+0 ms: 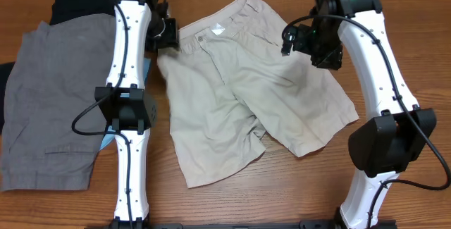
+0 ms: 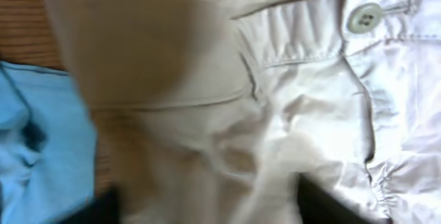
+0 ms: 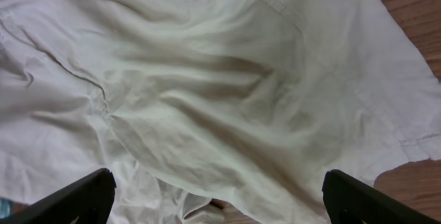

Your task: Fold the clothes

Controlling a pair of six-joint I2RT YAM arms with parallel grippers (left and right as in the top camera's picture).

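Observation:
Cream-beige shorts (image 1: 239, 95) lie spread on the wooden table, waistband toward the far edge and legs toward me. My left gripper (image 1: 165, 35) sits at the waistband's left corner. In the left wrist view its dark fingers (image 2: 324, 203) stand wide apart, open, with blurred beige cloth (image 2: 296, 114) lying loose between them near the button (image 2: 364, 18). My right gripper (image 1: 317, 46) hovers over the right hip of the shorts. In the right wrist view it (image 3: 220, 196) is open wide above the rumpled cloth (image 3: 227, 79), holding nothing.
Grey shorts (image 1: 53, 102) lie flat at the left, with a black garment (image 1: 77, 3) behind them. A light-blue piece (image 2: 41, 148) shows under the left arm. Bare wood (image 1: 282, 194) runs along the near edge.

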